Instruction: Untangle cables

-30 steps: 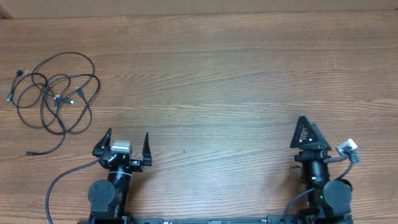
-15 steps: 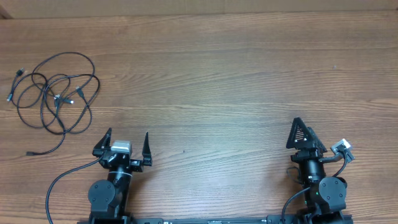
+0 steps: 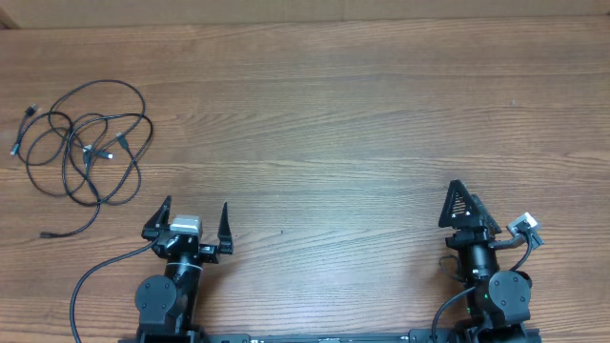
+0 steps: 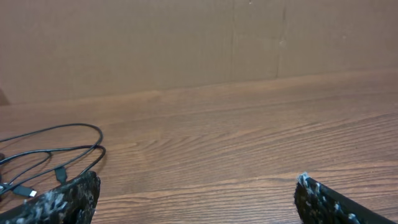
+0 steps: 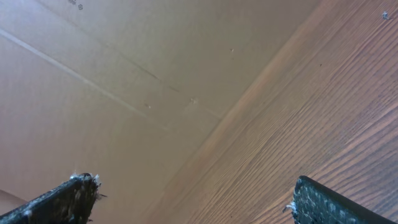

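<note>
cables (image 4: 68,149) cropped at left edge, partly hidden

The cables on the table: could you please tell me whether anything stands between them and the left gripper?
Nothing visible does: only wooden table lies between the open left gripper and the cables, which lie ahead to its left.

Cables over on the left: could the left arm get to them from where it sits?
Probably yes. The cables lie on the table just ahead and left of the left arm's fingers, which are open, and nothing stands between them.
</note>
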Controlling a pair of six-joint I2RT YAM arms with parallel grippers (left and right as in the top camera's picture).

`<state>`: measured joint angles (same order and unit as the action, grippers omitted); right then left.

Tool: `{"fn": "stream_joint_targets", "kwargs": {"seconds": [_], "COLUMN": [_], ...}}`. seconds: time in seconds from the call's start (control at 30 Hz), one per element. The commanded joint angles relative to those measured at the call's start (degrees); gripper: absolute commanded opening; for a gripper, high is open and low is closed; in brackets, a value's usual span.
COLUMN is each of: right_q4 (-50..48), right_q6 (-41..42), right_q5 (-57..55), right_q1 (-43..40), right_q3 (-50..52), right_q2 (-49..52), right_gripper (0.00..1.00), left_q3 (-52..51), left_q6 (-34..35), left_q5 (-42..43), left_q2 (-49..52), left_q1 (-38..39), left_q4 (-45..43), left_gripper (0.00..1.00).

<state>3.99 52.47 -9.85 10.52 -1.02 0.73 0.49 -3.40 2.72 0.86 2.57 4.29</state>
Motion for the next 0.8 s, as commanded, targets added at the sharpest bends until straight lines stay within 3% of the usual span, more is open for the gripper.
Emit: {"fn": "stream_joint_targets", "kwargs": {"seconds": [0.0,0.1,0.2,0.3,0.4,0.5,0.77], "right_q4": [-0.2,-0.3,-0.3,-0.2,0.0,0.6,0.8], "right_q6": [-0.2,-0.8,-8.4,-21.7,-42.1,-55.8,-58.8], "right_q5": [-0.3,-1.8,-1.9,-0.5,2.0,5.9,7.3], "right_q1": [-0.2,-0.2,0.0,0.5,0.8,0.6,-1.3], "right_q3": [0.6,0.6,0.6,0.6,0.6,0.6,0.6], "right_q2": [-0.6,-0.6,-0.6,-0.6,-0.6,-0.6,-0.6], "right_gripper": [1.00,1.00,1.00,1.00,1.00,1.00,1.00], "left_q3": [-0.2,-0.2,-0.2,-0.2,-0.2,-0.2,-0.2], "left_q6": [0.2,0.2,0.2,0.2,0.2,0.2,0.2], "left_q5": [-0.2,-0.2,-0.2,-0.2,-0.2,-0.2,-0.2], "left_q2": [-0.7,-0.7,-0.7,-0.7,-0.7,-0.7,-0.7], "left_q1": [-0.3,-0.3,-0.3,-0.3,-0.3,-0.3,-0.3], "left_q4": [0.0,0.0,0.0,0.0,0.0,0.0,0.0], "left_gripper": [1.00,0.99,1.00,0.99,1.00,0.99,1.00]}}
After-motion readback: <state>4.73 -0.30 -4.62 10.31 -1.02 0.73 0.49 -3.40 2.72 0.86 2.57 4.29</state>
